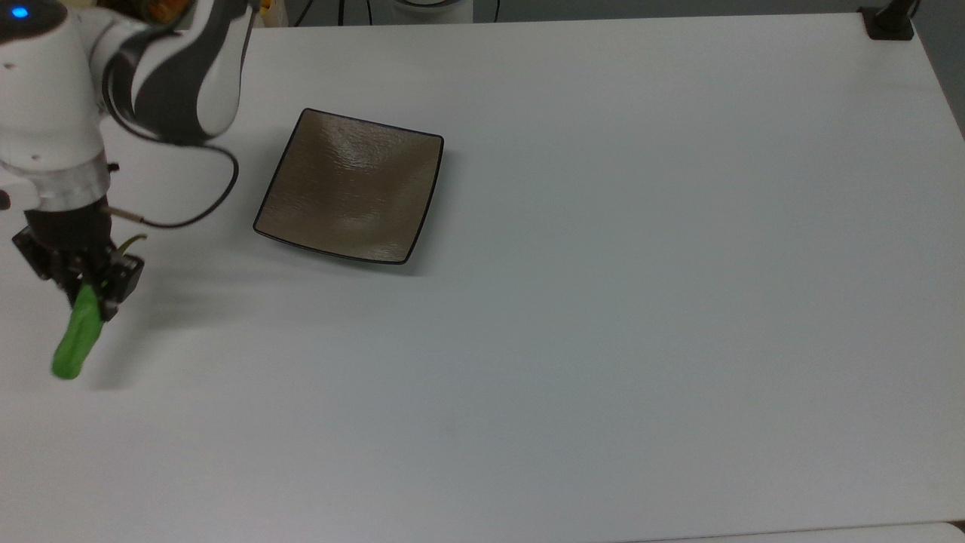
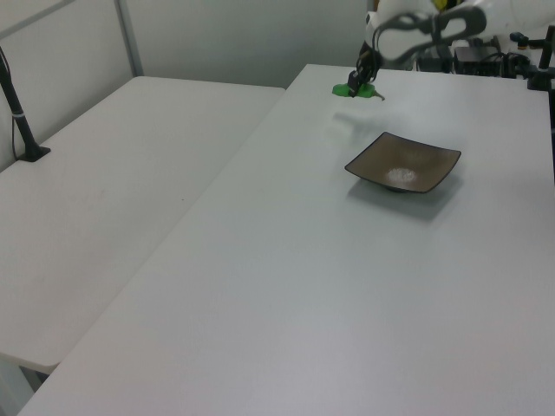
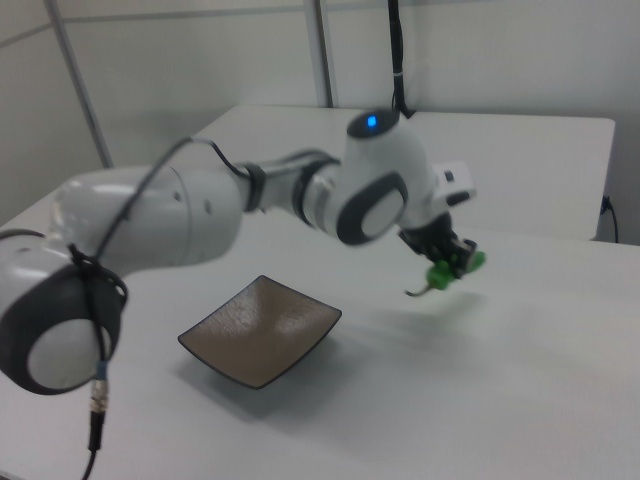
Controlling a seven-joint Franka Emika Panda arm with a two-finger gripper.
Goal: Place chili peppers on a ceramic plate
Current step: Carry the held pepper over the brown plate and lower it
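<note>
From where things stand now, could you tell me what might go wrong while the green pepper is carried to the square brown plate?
1. The tool holds the bright green, elongated chili pepper around its middle, so both ends stick out; it could pivot or slip out in transit.
2. The glossy square brown ceramic plate has upturned corners; a low approach might clip its rim.
3. Released from too high, the pepper could roll off onto the white table.
</note>
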